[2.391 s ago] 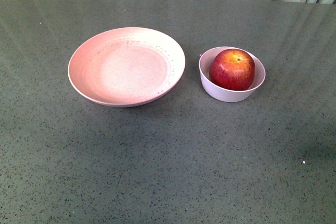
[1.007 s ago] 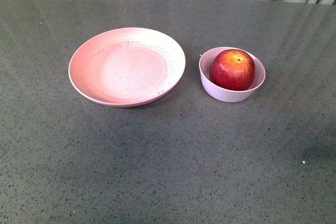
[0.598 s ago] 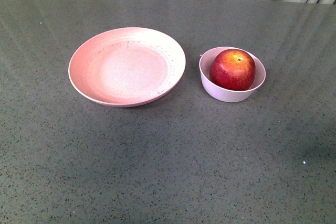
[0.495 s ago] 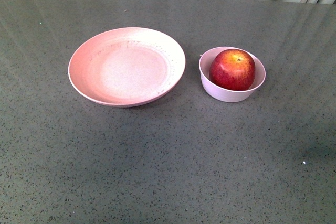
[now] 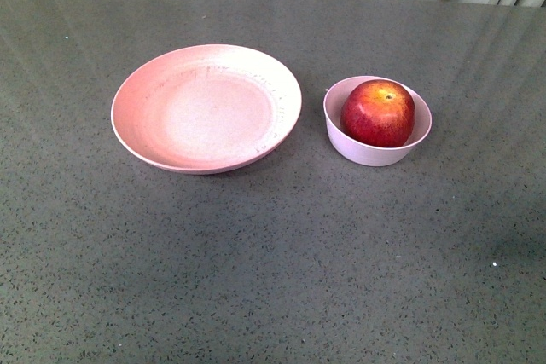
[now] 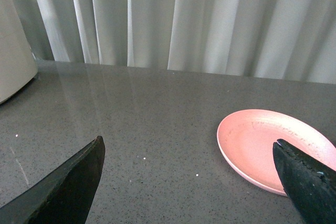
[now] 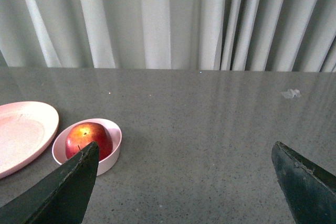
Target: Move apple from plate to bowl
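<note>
The dark red apple [image 5: 378, 112] sits inside the small pale bowl [image 5: 364, 153], right of the wide salmon-pink plate [image 5: 136, 112], which holds nothing. Neither arm shows in the front view. In the left wrist view my left gripper [image 6: 187, 148] is open over bare tabletop, the plate [image 6: 252, 140] beside one fingertip. In the right wrist view my right gripper [image 7: 185, 150] is open, well back from the bowl [image 7: 113, 150] with the apple [image 7: 86, 137] in it; the plate [image 7: 23, 129] lies left of it.
The grey speckled table [image 5: 273, 279] spreads wide around the dishes. Pale curtains [image 7: 157, 19] hang behind the far edge. A beige object [image 6: 13, 61] stands at the table's side in the left wrist view.
</note>
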Motion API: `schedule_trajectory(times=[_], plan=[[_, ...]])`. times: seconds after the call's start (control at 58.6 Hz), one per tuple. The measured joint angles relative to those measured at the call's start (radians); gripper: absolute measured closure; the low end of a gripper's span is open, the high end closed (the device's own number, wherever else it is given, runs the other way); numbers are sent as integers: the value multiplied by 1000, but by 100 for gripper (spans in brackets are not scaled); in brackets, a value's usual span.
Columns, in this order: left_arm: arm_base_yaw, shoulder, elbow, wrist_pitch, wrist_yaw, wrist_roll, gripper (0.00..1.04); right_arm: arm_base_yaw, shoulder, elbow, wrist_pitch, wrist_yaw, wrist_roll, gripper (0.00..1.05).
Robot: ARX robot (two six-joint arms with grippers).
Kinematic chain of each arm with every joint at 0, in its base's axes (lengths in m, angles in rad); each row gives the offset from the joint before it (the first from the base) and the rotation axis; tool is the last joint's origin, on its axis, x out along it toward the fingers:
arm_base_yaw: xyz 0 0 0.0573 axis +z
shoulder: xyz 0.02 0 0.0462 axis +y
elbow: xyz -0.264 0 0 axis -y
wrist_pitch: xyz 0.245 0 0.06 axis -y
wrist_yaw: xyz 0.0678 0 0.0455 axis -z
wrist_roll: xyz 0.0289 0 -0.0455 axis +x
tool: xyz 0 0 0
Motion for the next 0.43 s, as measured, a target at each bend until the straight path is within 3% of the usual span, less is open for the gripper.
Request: schedule_trajectory(times=[0.427], plan=[[0,0,0,0,0,0,9,0,0,0,0,0,0,9]])
